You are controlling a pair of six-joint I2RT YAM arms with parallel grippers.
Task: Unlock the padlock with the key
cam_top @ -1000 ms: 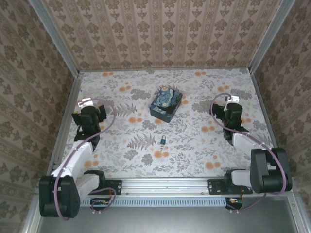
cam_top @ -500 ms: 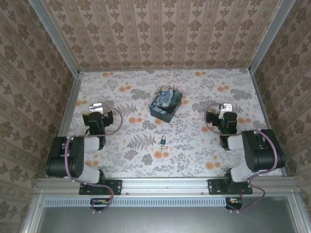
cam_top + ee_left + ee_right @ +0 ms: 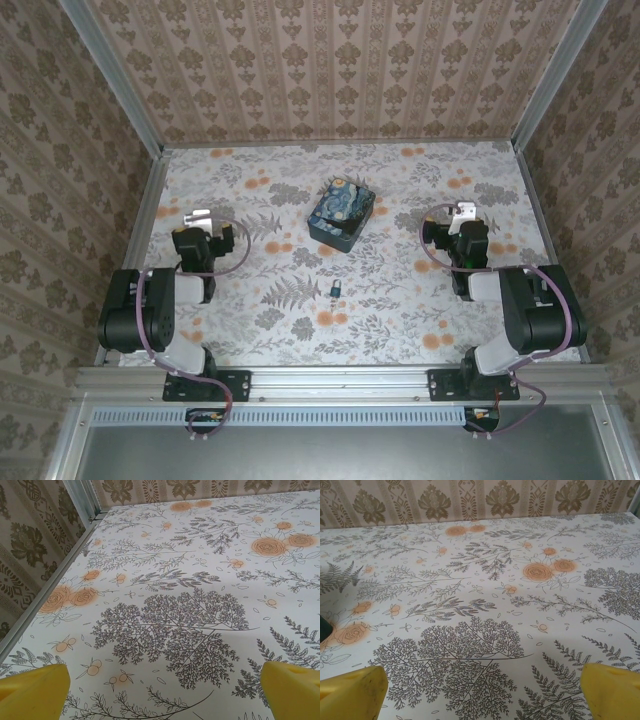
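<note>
the left gripper (image 3: 205, 226) has its jaws spread wide and holds nothing. in the left wrist view its yellow fingers (image 3: 31, 690) sit at the two lower corners, with bare flowered table (image 3: 400, 300) between them. the right gripper (image 3: 458, 226) is just as wide apart and also holds nothing. its yellow fingers (image 3: 352, 692) frame the same leafy print in the right wrist view. in the top view both grippers point toward 12 o'clock, each arm folded back over its base.

the padlock (image 3: 337, 291) lies on the table between the two arms, well apart from both. it is at about 4 o'clock from the left gripper and 8 o'clock from the right. it is too small to tell whether a key sits in it. the painted box (image 3: 341, 215) stands at 12 o'clock from the padlock, near it but not touching. a metal rail (image 3: 47, 580) runs along the table's edge at 9 o'clock of the left gripper, under the patterned wall.
</note>
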